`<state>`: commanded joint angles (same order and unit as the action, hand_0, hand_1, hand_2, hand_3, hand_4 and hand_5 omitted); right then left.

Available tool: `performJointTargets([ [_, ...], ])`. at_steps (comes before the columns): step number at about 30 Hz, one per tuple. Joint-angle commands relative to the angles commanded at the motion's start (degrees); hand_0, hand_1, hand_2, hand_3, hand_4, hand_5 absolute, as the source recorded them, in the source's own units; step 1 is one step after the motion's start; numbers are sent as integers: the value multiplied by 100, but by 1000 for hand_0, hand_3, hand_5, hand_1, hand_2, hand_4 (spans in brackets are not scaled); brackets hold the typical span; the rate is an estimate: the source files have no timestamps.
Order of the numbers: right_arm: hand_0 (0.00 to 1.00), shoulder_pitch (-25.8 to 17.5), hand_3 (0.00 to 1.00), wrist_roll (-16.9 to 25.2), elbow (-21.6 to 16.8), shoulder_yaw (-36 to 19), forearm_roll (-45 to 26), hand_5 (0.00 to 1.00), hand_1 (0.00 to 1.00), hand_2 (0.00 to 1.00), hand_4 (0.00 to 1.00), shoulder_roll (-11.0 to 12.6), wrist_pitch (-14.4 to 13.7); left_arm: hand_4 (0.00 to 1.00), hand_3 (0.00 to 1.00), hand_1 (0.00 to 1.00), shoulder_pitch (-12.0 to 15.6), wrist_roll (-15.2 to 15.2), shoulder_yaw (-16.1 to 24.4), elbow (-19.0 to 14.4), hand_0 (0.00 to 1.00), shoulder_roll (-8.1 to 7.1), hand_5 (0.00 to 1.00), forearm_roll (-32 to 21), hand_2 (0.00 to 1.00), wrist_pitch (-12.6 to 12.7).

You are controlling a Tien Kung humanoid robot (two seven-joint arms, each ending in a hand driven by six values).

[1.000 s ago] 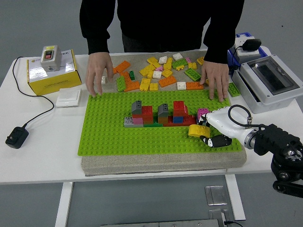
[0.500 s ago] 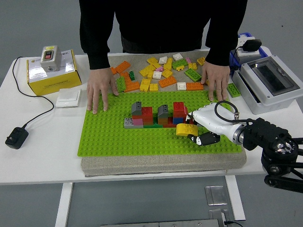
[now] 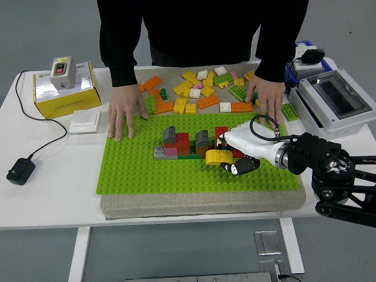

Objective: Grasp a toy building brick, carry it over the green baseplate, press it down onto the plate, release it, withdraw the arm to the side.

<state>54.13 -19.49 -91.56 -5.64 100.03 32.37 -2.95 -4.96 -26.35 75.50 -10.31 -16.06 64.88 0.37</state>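
Gripping a yellow brick (image 3: 217, 157), your right hand (image 3: 239, 154) has its fingers curled around it over the baseplate (image 3: 135, 170), the brick's long axis running left-right.

You've got the baseplate (image 3: 147, 170) mid-table w/ built bricks (image 3: 185, 144) on it. Loose bricks (image 3: 197, 91) at 12, box (image 3: 61, 88) at 10, plug (image 3: 20, 170) at 9.

Brick cluster (image 3: 188, 144) blocks plate centre; green baseplate (image 3: 141, 173) front-left free.
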Motion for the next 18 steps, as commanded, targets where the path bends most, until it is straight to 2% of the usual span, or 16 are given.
performJointTargets([
  [2,230,11,544,35,17,-42,-7,252,264,494,396,-9,93,148,701,637,-3,-2,9,0,685,-4,612,16,602,-3],
  [9,229,25,540,130,59,-118,-154,274,271,494,411,-27,269,149,701,637,-6,-24,38,0,685,-13,611,57,602,-9],
  [18,229,-45,544,144,116,-61,-438,275,270,496,407,-9,144,150,701,637,-11,-24,32,0,685,5,612,26,602,0],
])
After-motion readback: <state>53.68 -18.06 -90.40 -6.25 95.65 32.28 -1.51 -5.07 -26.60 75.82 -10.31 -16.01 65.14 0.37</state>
